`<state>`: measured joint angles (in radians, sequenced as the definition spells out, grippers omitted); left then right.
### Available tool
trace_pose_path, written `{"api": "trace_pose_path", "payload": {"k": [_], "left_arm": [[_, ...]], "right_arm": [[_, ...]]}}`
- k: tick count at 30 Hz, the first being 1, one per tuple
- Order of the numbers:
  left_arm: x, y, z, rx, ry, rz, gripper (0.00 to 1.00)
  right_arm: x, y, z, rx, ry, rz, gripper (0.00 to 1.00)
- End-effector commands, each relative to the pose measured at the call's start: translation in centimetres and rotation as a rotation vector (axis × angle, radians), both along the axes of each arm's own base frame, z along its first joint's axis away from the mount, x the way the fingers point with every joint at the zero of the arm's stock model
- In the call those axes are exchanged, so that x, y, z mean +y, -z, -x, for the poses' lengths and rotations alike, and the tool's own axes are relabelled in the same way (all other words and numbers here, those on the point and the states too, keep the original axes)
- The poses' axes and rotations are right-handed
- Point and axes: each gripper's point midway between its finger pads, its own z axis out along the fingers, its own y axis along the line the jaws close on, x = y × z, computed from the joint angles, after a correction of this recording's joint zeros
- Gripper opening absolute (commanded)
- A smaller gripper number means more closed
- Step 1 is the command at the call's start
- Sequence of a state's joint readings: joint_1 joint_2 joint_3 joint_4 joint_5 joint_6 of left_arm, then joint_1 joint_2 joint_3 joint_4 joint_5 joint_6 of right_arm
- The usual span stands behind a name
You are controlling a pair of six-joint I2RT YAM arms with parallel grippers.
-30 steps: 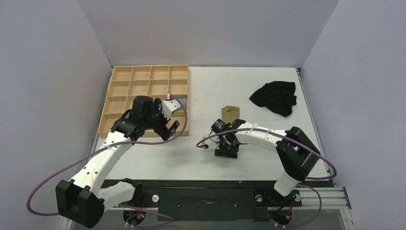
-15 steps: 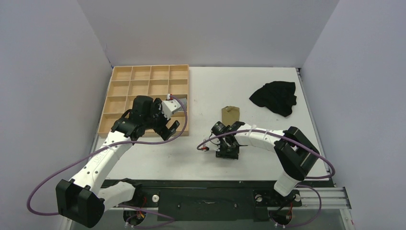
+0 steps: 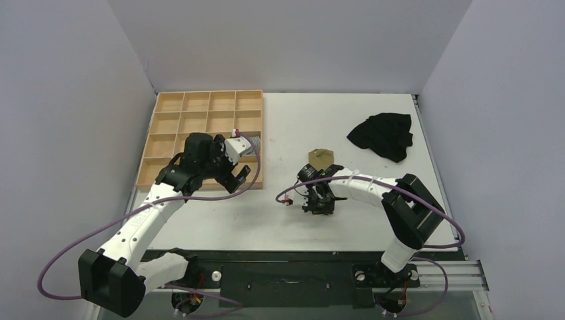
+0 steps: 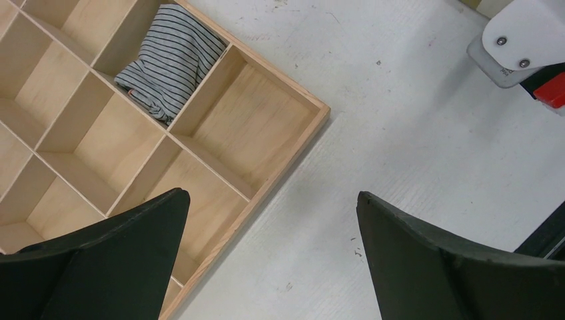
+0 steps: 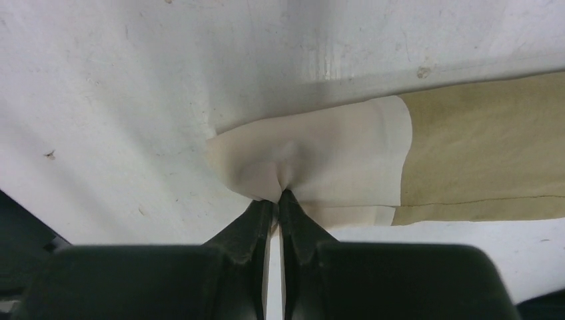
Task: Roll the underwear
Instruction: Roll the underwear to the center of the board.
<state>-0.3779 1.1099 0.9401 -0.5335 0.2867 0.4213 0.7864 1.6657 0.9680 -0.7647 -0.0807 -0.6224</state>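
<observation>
The underwear [image 3: 321,158] lies mid-table as a small olive-khaki patch, its near part hidden under my right arm. In the right wrist view its cream-white panel [image 5: 320,157] bunches into a pucker at my fingertips, and the olive cloth [image 5: 480,153] runs off to the right. My right gripper [image 5: 276,197] is shut on the near edge of that cream panel, low over the table [image 3: 318,201]. My left gripper [image 4: 273,197] stands wide open and holds nothing. It hovers over the near right corner of the wooden tray [image 3: 233,177].
The wooden compartment tray [image 3: 160,143] fills the back left; its corner [image 4: 293,150] lies under my left fingers. A grey-blue striped cloth roll [image 4: 170,60] sits in one compartment. A black garment [image 3: 383,135] lies crumpled at the back right.
My right gripper has closed from half open onto the cream panel and shifted slightly away from the near edge. The left arm has barely moved.
</observation>
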Motion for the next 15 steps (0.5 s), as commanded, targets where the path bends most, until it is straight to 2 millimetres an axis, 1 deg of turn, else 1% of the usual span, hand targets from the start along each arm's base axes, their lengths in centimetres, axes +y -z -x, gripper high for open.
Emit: {"api": "trace_pose_path", "payload": {"k": [1,2,3,4,5,6,7,8,9,10,11,12,13,14,15], "left_arm": [[-0.8,-1.6,-1.2,-0.069,-0.025,0.081,0.97],[-1.0,-1.5,-1.1,-0.062,-0.021,0.092,0.97],[-1.3,-1.3,-1.0,-0.048,-0.009,0.101,0.97],[-1.5,-1.2,-0.9,-0.036,-0.004,0.108,0.97],[-1.8,-0.8,-0.6,-0.018,0.015,0.117,0.97],[-2.2,-0.7,-0.3,-0.005,0.037,0.13,0.97],[-2.4,-0.3,-0.1,0.011,0.05,0.134,0.97],[-2.9,-0.2,0.2,0.02,0.078,0.149,0.97],[-3.1,0.2,0.5,0.032,0.092,0.152,0.97],[-3.5,0.2,0.8,0.033,0.119,0.164,0.97],[-3.8,0.7,1.2,0.042,0.139,0.161,0.97],[-4.1,0.9,1.4,0.047,0.157,0.162,0.97],[-4.6,1.4,1.9,0.056,0.184,0.154,0.97],[-5.0,1.6,2.2,0.062,0.203,0.152,0.97],[-5.7,2.2,2.8,0.074,0.237,0.141,0.97]], "right_arm": [[0.3,0.1,0.8,0.168,0.035,-0.07,0.0],[0.4,-0.5,0.7,0.193,0.036,-0.08,0.0],[0.5,-0.5,0.9,0.239,0.052,-0.105,0.0],[0.7,-1.2,0.7,0.262,0.049,-0.117,0.0],[0.8,-1.2,0.9,0.31,0.067,-0.14,0.0],[1.0,-1.8,0.7,0.333,0.064,-0.149,0.0],[1.1,-1.8,0.7,0.375,0.079,-0.173,0.0],[1.2,-2.4,0.5,0.397,0.074,-0.18,0.0],[1.2,-2.2,0.5,0.439,0.092,-0.199,0.0],[1.3,-2.9,0.4,0.462,0.085,-0.207,0.0],[1.3,-2.8,0.5,0.504,0.098,-0.223,0.0],[1.4,-3.5,0.2,0.529,0.097,-0.243,0.0],[1.3,-3.2,0.2,0.563,0.092,-0.243,0.0],[1.4,-3.7,0.2,0.606,0.105,-0.253,0.0],[1.3,-3.7,0.2,0.63,0.099,-0.256,0.0]]}}
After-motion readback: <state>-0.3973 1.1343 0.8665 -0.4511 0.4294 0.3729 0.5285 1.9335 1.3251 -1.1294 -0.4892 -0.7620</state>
